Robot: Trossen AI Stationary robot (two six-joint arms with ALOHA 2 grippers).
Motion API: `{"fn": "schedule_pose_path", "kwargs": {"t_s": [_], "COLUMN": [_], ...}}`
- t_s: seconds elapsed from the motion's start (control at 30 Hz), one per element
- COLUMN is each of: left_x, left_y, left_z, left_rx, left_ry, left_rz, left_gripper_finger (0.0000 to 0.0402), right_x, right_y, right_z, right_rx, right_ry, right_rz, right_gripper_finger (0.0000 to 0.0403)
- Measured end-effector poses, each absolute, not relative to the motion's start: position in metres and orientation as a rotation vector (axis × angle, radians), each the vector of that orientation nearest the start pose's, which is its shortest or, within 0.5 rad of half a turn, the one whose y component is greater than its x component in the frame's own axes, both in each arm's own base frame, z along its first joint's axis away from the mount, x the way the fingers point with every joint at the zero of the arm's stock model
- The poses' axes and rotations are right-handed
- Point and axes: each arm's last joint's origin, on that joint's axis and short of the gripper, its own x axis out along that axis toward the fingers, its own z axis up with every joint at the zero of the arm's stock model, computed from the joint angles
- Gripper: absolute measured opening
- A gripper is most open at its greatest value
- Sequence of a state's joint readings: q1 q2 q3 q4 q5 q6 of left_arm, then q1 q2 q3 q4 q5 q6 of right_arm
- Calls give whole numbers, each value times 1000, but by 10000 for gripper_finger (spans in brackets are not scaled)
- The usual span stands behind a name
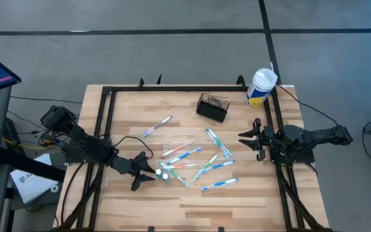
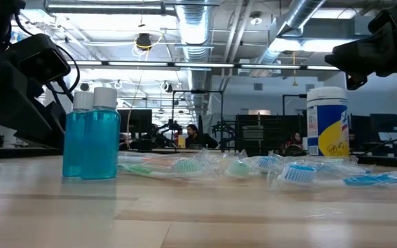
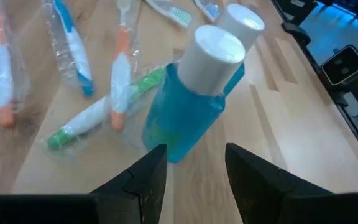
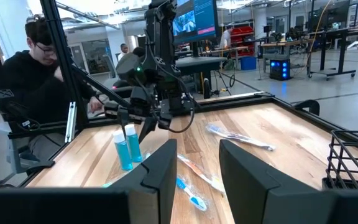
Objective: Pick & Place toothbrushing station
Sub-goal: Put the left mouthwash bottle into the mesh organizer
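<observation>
— Where was free room found on the table (image 1: 237, 206)?
— Bare wood was seen along the near edge and in the far left corner, between the frame rails (image 1: 105, 116).
— What stood in the way at the middle?
— A scatter of wrapped toothbrushes (image 1: 198, 161) was spread there, and two blue bottles (image 1: 163, 174) were set just ahead of the left gripper (image 1: 145, 178), whose fingers were held apart.
— And toward the black mesh caddy (image 1: 212, 107)?
— It was flanked by clear wood; the canister (image 1: 261, 87) was placed beside the far right corner, apart from it. The right gripper (image 1: 245, 140), parted, was kept near the right rail.
</observation>
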State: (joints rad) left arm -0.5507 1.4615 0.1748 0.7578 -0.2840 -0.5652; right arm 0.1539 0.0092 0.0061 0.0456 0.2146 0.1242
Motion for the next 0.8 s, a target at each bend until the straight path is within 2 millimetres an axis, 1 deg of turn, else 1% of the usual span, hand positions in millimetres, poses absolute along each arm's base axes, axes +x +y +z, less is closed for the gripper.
{"fn": "schedule_pose_path", "kwargs": {"t_s": [0.13,0.3,0.5,0.6,0.8], "left_x": [178,179,180,184,188], "left_y": [-99,-98,-99,-101,-103], "left_z": [96,92,95,99,102], "left_rx": [-322,-304,-352,-370,-350], "left_ry": [549,552,517,501,479], "left_rz": [-92,-54,-43,-46,-42], "left_gripper_finger": [168,198,227,234,236], "right_x": [97,97,97,97,97], "right_y": [9,9,9,9,9], "right_z": [169,169,169,169,169], "right_rx": [132,132,132,132,132], "right_ry": [-45,-46,-46,-46,-45], "right_rz": [-58,-58,-58,-58,-58], "right_gripper_finger": [111,111,111,111,111]}}
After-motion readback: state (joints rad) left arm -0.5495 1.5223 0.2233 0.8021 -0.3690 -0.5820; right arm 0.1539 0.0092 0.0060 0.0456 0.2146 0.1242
